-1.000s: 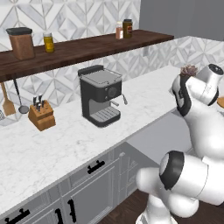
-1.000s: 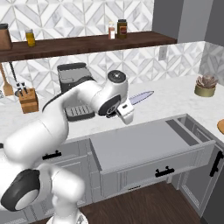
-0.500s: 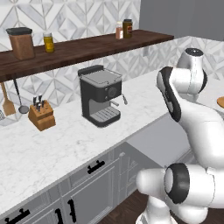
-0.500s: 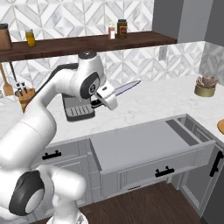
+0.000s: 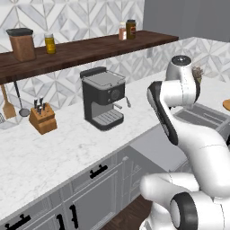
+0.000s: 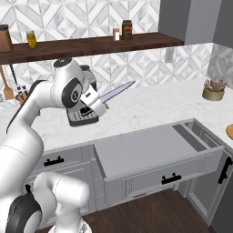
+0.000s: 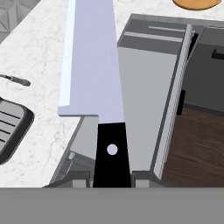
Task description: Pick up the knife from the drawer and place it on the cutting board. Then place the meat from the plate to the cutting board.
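The knife (image 6: 116,91) is up in the air, clear of the drawer (image 6: 150,150), with its black handle (image 7: 112,153) clamped between the two fingers of the gripper (image 7: 112,178). The claw is nearly closed, its jaws pressed against either side of the handle. In the right base view the silver blade slants up and away from the hand toward the tiled back wall, above the white marble counter (image 6: 150,107) and near its front edge, over the left end of the open drawer. In the hand view the broad pale blade (image 7: 89,61) runs up from the handle, lying across the line where the counter's front edge meets the drawer's grey inside.

The drawer stands pulled well out from the cabinet below the counter, its flat grey floor bare, with a narrow divided strip along its right end. The round orange-tan plate (image 6: 230,132) shows as a sliver at the right edge of the right base view, on the counter past the drawer's right end; in the hand view its rim (image 7: 194,3) peeks in at the top.

Behind the arm, a black coffee machine (image 5: 104,103) sits near the middle of the counter, with a wooden knife block (image 5: 42,119) well to its left by the back wall. A small potted plant (image 6: 214,88) stands toward the counter's right end. Jars (image 6: 122,31) sit on the dark wooden shelf (image 5: 85,49) above.
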